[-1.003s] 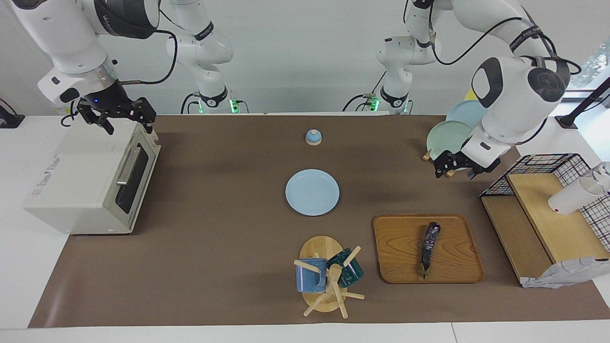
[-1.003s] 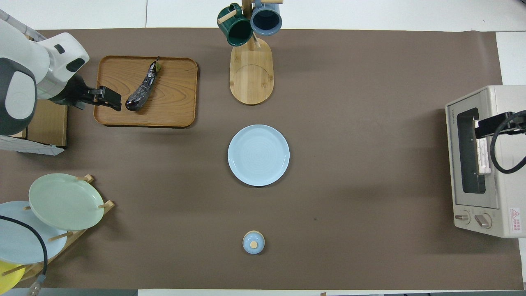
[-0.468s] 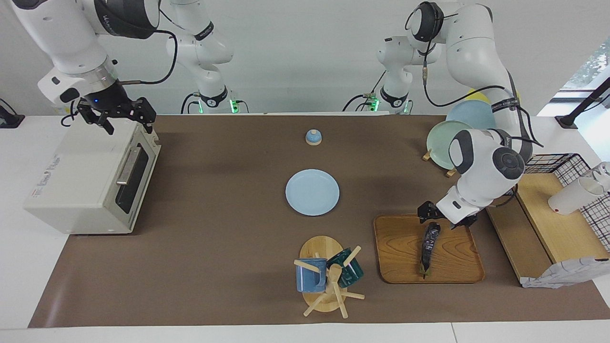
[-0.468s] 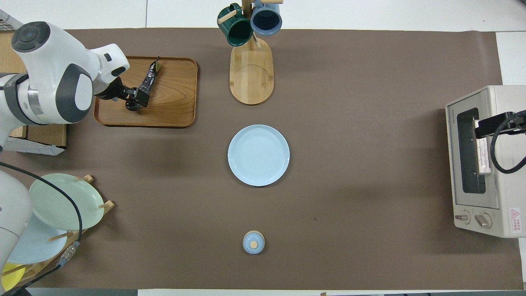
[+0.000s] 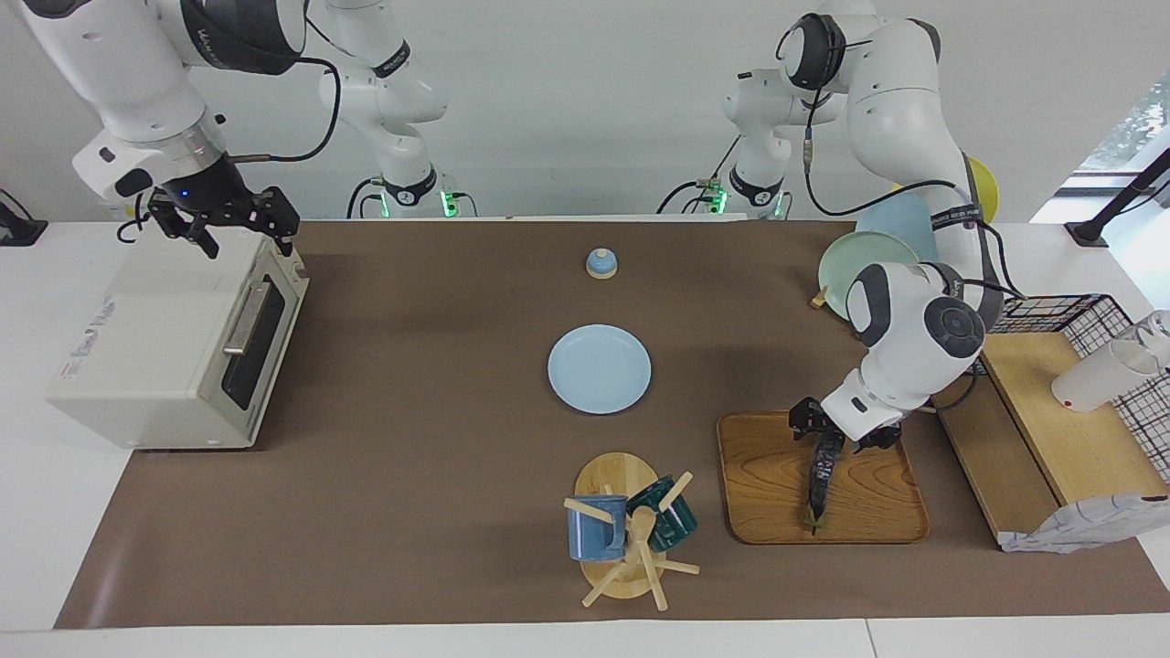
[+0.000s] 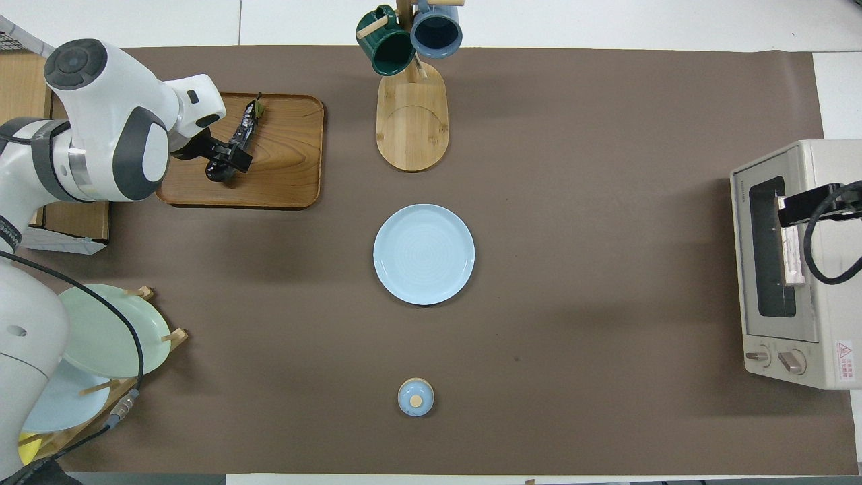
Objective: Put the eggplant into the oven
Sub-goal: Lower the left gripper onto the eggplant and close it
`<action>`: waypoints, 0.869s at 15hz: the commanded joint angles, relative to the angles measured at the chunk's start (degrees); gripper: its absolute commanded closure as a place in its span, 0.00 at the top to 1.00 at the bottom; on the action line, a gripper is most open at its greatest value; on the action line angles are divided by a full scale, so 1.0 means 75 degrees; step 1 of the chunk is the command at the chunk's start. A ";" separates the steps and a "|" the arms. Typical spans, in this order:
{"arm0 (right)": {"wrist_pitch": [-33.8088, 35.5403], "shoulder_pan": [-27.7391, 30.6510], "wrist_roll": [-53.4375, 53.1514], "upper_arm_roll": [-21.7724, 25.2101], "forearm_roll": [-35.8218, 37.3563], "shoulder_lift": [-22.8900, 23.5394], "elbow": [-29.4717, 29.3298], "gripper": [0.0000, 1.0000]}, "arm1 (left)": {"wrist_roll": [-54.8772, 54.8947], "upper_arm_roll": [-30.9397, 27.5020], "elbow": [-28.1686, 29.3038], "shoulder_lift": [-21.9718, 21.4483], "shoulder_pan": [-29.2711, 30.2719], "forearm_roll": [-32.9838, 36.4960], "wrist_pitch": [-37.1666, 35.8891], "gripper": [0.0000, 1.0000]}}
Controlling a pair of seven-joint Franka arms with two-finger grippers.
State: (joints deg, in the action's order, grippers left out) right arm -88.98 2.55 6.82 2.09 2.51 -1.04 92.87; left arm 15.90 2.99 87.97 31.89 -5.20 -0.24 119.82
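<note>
The dark purple eggplant (image 5: 816,484) lies on a wooden tray (image 5: 763,475) toward the left arm's end of the table; it also shows in the overhead view (image 6: 244,129). My left gripper (image 5: 843,431) is down at the eggplant's thick end, open, with a finger on each side of it; the overhead view shows it too (image 6: 225,158). The off-white oven (image 5: 174,347) stands at the right arm's end with its door closed (image 6: 771,263). My right gripper (image 5: 247,236) waits open over the oven's top.
A light blue plate (image 5: 599,368) lies mid-table. A mug tree (image 5: 631,535) with two mugs stands beside the tray. A small blue lidded pot (image 5: 600,263) sits nearer the robots. A plate rack (image 5: 859,265) and a wooden shelf with a wire basket (image 5: 1051,402) flank the left arm.
My left arm lowered its gripper around the eggplant's thick end. The right arm has not moved.
</note>
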 commanded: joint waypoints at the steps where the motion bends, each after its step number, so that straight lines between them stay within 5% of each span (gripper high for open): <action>1: -0.0019 0.0082 0.0028 -0.0022 -0.0100 -0.0119 0.0110 1.00 | 0.0142 -0.0059 0.0234 0.0096 -0.0080 0.0254 0.0464 1.00; 7: -0.0019 0.0140 0.0063 0.0025 -0.0100 -0.0119 0.0110 1.00 | 0.0540 -0.0071 0.0282 0.0072 -0.0080 0.0289 0.0396 1.00; 9: -0.0042 0.0199 0.0087 0.0025 -0.0100 -0.0119 0.0145 1.00 | 0.0541 -0.0071 0.0259 0.0072 -0.0068 0.0278 0.0407 0.80; 10: -0.0158 0.0222 0.0087 0.0025 -0.0100 -0.0142 0.0273 0.76 | 0.0529 -0.0071 0.0259 0.0072 -0.0080 0.0278 0.0396 0.53; 11: -0.0345 0.0211 0.0052 0.0025 -0.0100 -0.0235 0.0425 0.27 | 0.0541 -0.0071 0.0282 0.0072 -0.0080 0.0278 0.0384 0.25; 12: -0.0544 0.0211 0.0052 0.0025 -0.0088 -0.0329 0.0716 0.02 | 0.0541 -0.0071 0.0259 0.0072 -0.0080 0.0278 0.0372 0.00; 13: -0.0906 0.0211 0.0063 0.0037 -0.0088 -0.0457 0.1032 0.00 | 0.0552 -0.0071 0.0236 0.0072 -0.0056 0.0278 0.0349 0.00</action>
State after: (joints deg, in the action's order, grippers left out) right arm -90.95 3.48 6.82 2.53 2.51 -1.30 94.50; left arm 19.43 2.98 89.48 32.63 -5.36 0.69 121.82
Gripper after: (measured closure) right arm 0.322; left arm 0.383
